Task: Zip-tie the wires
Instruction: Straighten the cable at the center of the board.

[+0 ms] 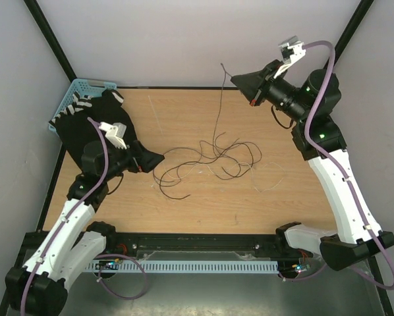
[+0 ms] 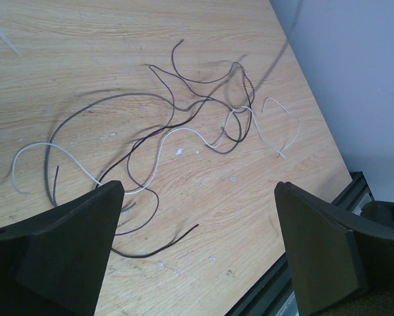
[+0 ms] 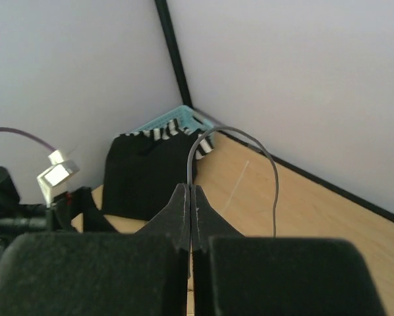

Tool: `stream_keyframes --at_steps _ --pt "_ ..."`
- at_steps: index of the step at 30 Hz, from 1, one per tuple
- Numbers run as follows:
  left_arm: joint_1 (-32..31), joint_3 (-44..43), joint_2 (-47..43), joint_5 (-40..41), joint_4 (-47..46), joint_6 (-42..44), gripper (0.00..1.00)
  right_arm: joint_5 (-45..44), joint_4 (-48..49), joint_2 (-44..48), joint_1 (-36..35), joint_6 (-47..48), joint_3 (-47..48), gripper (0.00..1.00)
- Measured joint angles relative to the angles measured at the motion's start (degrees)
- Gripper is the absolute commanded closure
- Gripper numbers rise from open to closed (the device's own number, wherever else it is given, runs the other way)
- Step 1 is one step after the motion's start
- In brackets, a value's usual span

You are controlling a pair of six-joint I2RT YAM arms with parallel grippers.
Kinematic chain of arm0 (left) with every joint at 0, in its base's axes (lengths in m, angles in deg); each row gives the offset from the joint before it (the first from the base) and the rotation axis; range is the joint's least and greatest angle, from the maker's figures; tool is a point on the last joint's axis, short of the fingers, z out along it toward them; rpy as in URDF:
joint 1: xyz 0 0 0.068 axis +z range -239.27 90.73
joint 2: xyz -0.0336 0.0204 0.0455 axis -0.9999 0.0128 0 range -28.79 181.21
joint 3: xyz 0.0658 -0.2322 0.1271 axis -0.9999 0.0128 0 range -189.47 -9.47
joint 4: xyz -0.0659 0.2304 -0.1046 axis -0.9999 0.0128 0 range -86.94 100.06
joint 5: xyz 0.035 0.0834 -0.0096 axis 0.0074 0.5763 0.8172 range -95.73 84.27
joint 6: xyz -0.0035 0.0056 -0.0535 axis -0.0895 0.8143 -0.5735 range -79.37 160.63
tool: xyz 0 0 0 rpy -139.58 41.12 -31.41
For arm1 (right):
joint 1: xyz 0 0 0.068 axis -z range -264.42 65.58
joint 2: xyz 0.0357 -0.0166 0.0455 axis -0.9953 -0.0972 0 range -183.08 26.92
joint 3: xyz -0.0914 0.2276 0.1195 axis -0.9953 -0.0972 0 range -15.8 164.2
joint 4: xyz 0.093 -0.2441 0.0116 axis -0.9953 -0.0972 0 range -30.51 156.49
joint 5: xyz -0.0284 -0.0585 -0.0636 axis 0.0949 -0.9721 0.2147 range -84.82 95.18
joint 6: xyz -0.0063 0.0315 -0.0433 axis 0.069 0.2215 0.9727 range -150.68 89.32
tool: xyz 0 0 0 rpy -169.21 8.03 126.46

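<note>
Dark left gripper (image 2: 200, 191) fingers (image 2: 65, 250) fill both lower corners of the left wrist view. Jaws spread wide, table and black wire ends showing between them.

Wires (image 2: 184, 112): loose tangle of thin black strands lying flat on the wood ahead of those fingers, toward 12 o'clock in that view. A few pale strands run through the dark ones. One black end curls close by the left-hand finger; contact cannot be told.

Top view: left gripper (image 1: 154, 160) sits low at 9 o'clock of the table (image 1: 184, 217), tip pointing toward 3 o'clock. Wires (image 1: 210, 158) sprawl mid-table, just beside that tip. Right gripper (image 1: 234, 79) is raised at 1 o'clock, over the far edge. One black strand climbs from the tangle toward 12 o'clock and reaches its tip.

Right wrist view: right gripper (image 3: 189, 192) jaws pressed together, pinching that strand of the wires (image 3: 250, 141). It arcs up out of the tips and drops away at 3 o'clock.

Zip tie (image 1: 156, 113): faint pale straight strip, flat on the wood at 11 o'clock of the tangle, apart from both grippers. Also seen past the shut tips, zip tie (image 3: 240, 179).

Blue basket (image 1: 85, 85) at 10 o'clock corner; black striped cloth (image 1: 95, 118) drapes over it and onto the table.
</note>
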Motion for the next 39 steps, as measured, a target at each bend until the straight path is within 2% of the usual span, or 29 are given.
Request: stream_keyframes --at_steps 12,21,28,31,39 --pt "-4.7 -0.4 1.4 -5.2 -4.1 1.7 0.01 10.8 0.9 3.5 0.0 -7.1 0.0 1.0" --pt "-5.0 -0.4 2.8 -6.1 -4.5 1.9 0.01 6.4 -2.8 4.7 0.0 -5.7 -13.8 1.0" --pt "-5.1 -0.4 3.6 -6.1 -4.7 2.0 0.01 10.3 -4.7 6.5 0.1 -7.9 -15.2 1.0" --pt "-5.6 -0.4 4.6 -6.1 -5.0 1.9 0.01 12.3 -2.3 8.3 0.1 -9.9 -14.9 1.0" --pt "-10.1 -0.8 5.0 -7.2 -5.9 3.3 0.01 16.5 11.9 7.6 0.1 -19.4 -10.9 1.0"
